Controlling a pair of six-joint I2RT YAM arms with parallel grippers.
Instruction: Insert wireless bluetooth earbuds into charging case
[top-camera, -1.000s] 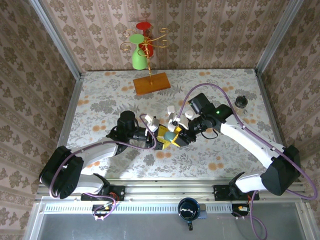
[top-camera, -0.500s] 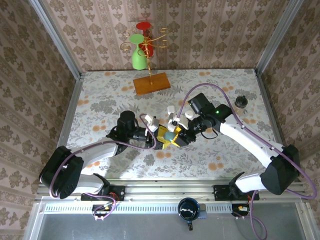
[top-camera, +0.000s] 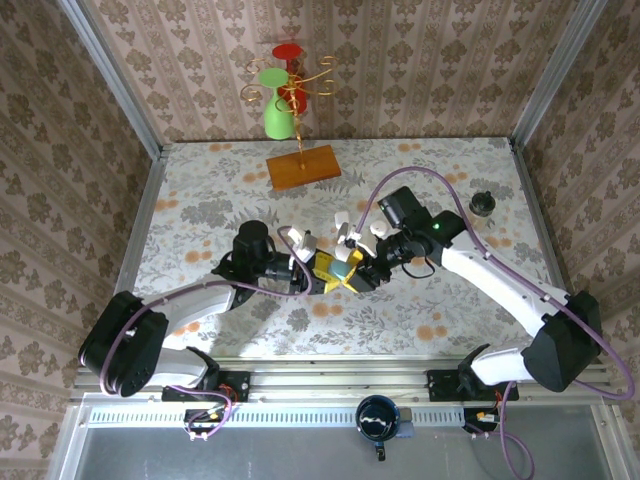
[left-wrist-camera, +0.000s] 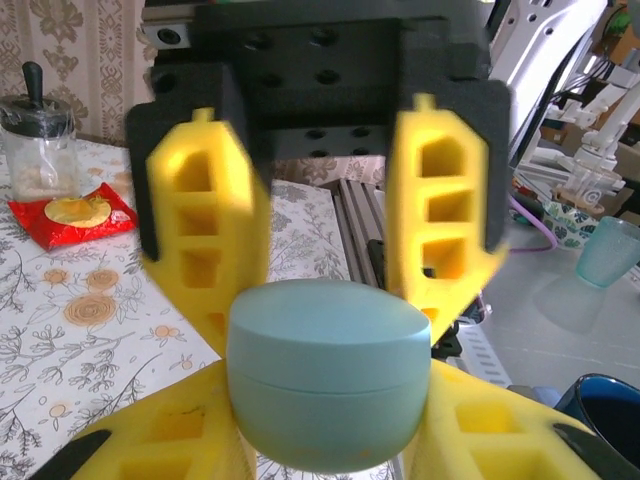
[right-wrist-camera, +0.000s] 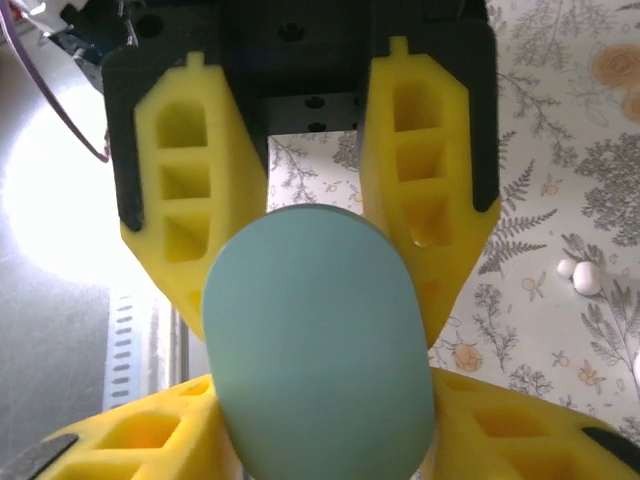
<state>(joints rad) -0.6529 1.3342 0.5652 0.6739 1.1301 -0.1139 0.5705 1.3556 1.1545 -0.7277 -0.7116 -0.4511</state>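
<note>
Above the worktop (top-camera: 450, 170), centre of the top view: the pale blue charging case (top-camera: 342, 269) is held aloft between both arms, lid closed.
Left end effector (left-wrist-camera: 330, 405): closed narrowly on the case's sides.
Right end effector (right-wrist-camera: 325, 435): set around the same case; gripping or merely flanking cannot be told.
Earbuds (right-wrist-camera: 585, 278): two white ones are seen on the worktop, right edge of the right-wrist view (none seated).
Risk: the smooth pebble could be squeezed out and dropped if one grip is loosened before the other is firm.

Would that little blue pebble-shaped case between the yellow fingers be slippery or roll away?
Probably slippery: the pale blue case looks smooth and rounded, so it might squirt from a pinch. Set down, it could rock or roll.
</note>
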